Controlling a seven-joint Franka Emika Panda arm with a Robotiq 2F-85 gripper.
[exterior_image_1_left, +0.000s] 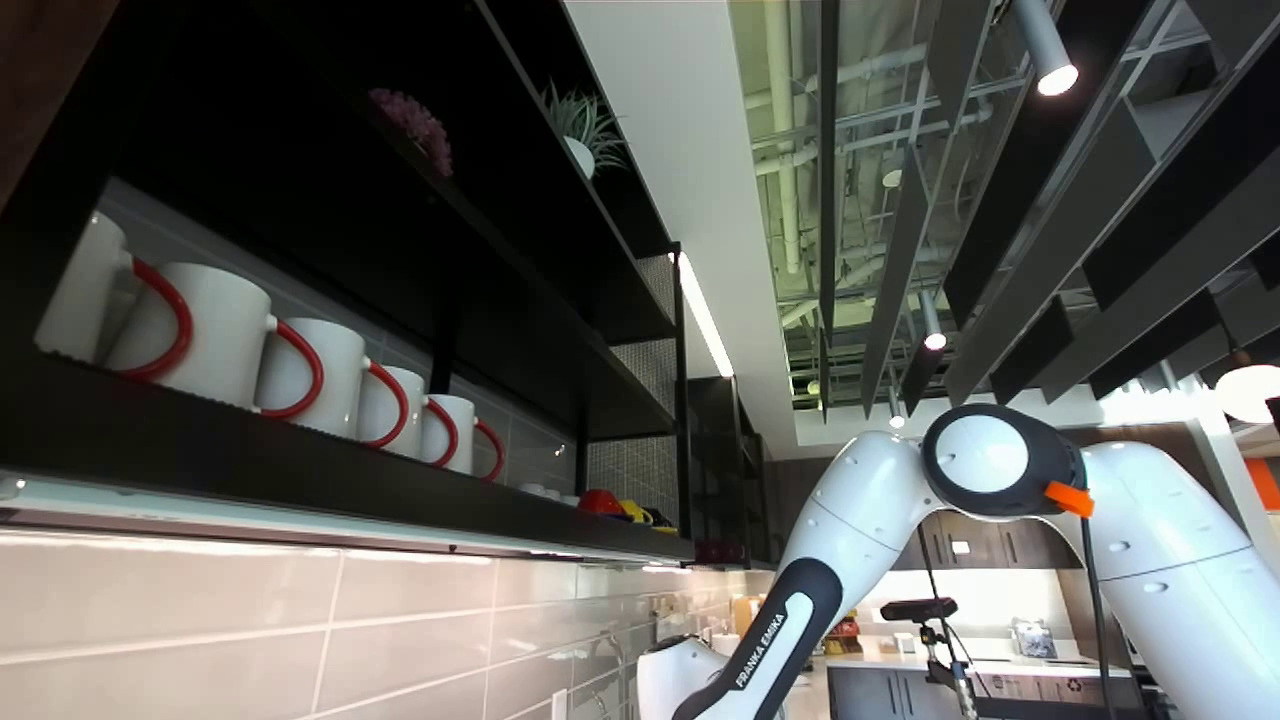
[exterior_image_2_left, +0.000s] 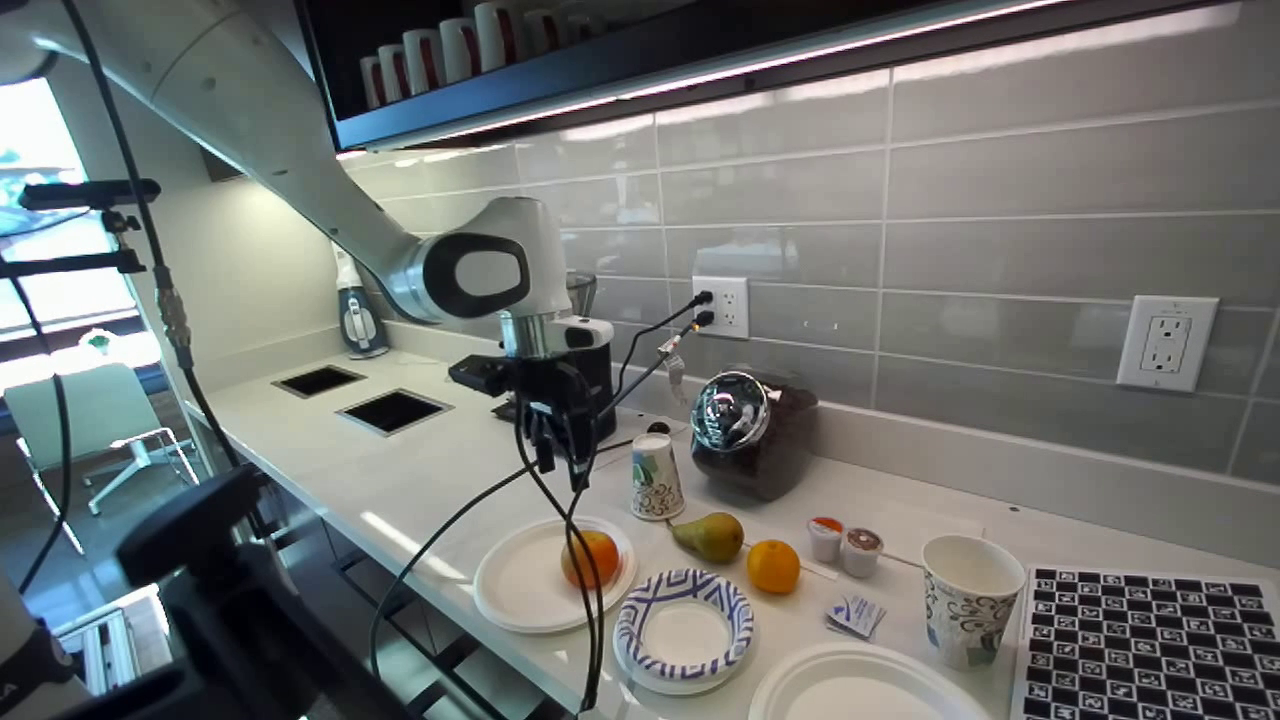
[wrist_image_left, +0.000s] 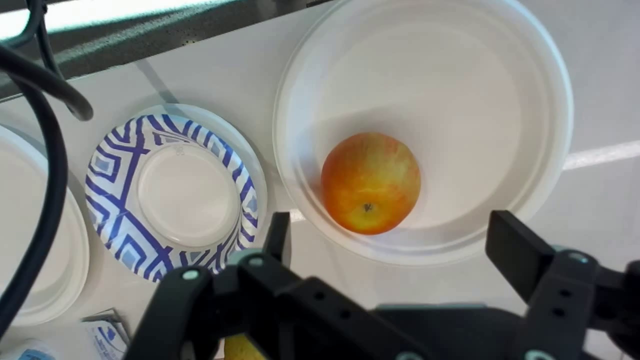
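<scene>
My gripper (wrist_image_left: 390, 227) stands open above the counter, and its black fingers (wrist_image_left: 517, 247) are wide apart with nothing between them. Nearest is a red-yellow apple (wrist_image_left: 370, 182) lying near the rim of a white plate (wrist_image_left: 470, 105). In an exterior view the gripper (exterior_image_2_left: 563, 468) hangs over that plate (exterior_image_2_left: 508, 590), clear above the apple (exterior_image_2_left: 592, 558). Beside it is a blue-and-white patterned bowl (wrist_image_left: 187, 195) resting on a white plate. A green pear (exterior_image_2_left: 712, 537) and an orange (exterior_image_2_left: 773, 567) lie behind the bowl; part of the pear (wrist_image_left: 242, 348) shows under the gripper.
An upside-down paper cup (exterior_image_2_left: 655, 480) and a dark jar with a chrome lid (exterior_image_2_left: 770, 440) stand near the wall. Coffee pods (exterior_image_2_left: 860, 552), packets (exterior_image_2_left: 855, 615), an upright cup (exterior_image_2_left: 968, 600) and a marker board (exterior_image_2_left: 1150, 640) are further right. Loose cables (wrist_image_left: 52, 195) hang by the gripper.
</scene>
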